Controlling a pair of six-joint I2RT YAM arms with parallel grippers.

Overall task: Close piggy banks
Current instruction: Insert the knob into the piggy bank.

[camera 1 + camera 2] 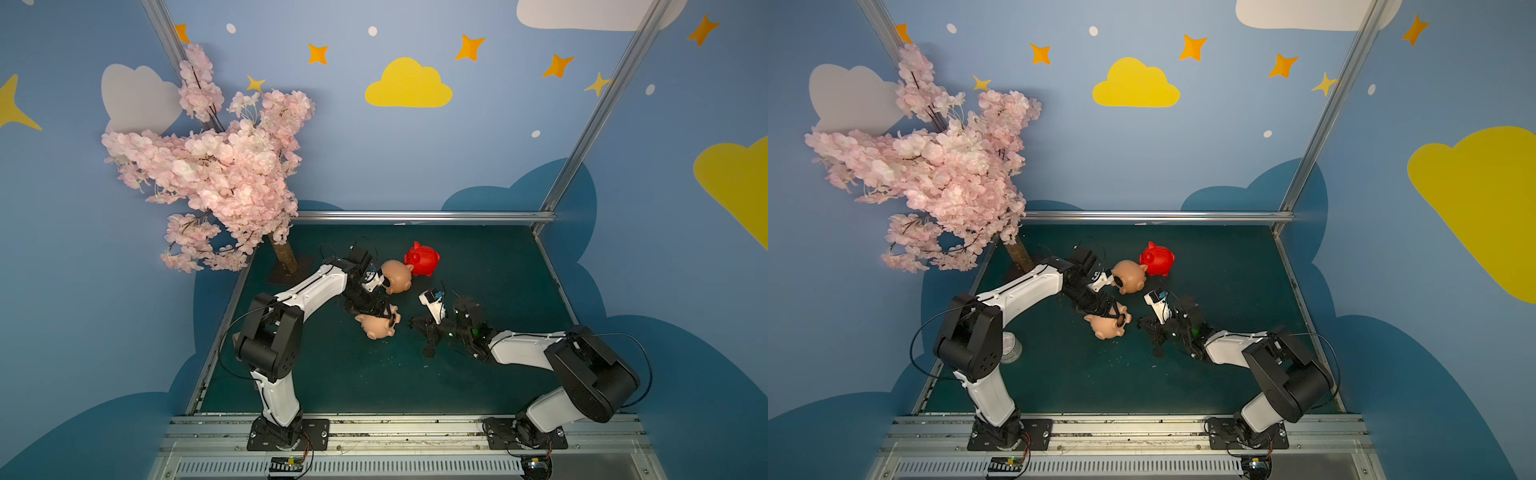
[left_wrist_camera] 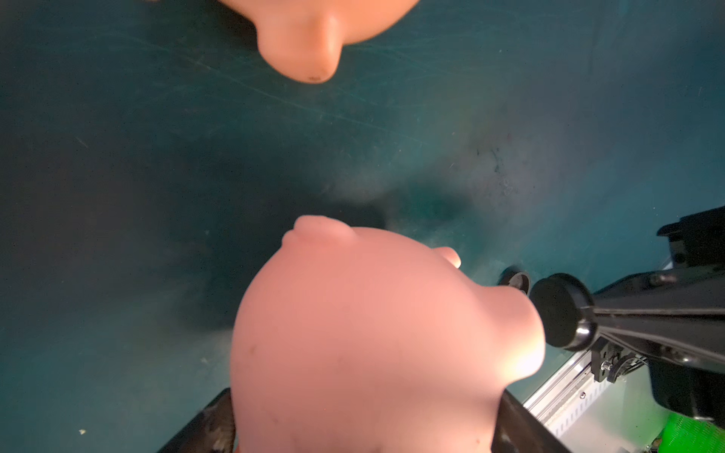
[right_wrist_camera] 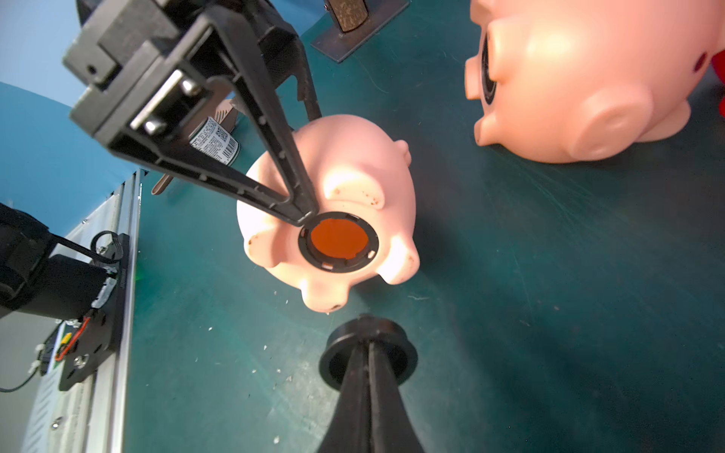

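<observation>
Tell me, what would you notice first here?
A big pink blossom tree fills the far left corner; a shiny red piggy bank stands at the back. The left gripper holds a peach piggy bank on its side, and the right gripper holds a black plug near its open hole.

Past your left gripper point(image 1: 382, 311), to its left, a pink blossom tree point(image 1: 216, 166) stands on the green mat point(image 1: 478, 374); a clear cup point(image 1: 1010, 348) sits well to the left of the gripper, at the mat's edge.
</observation>
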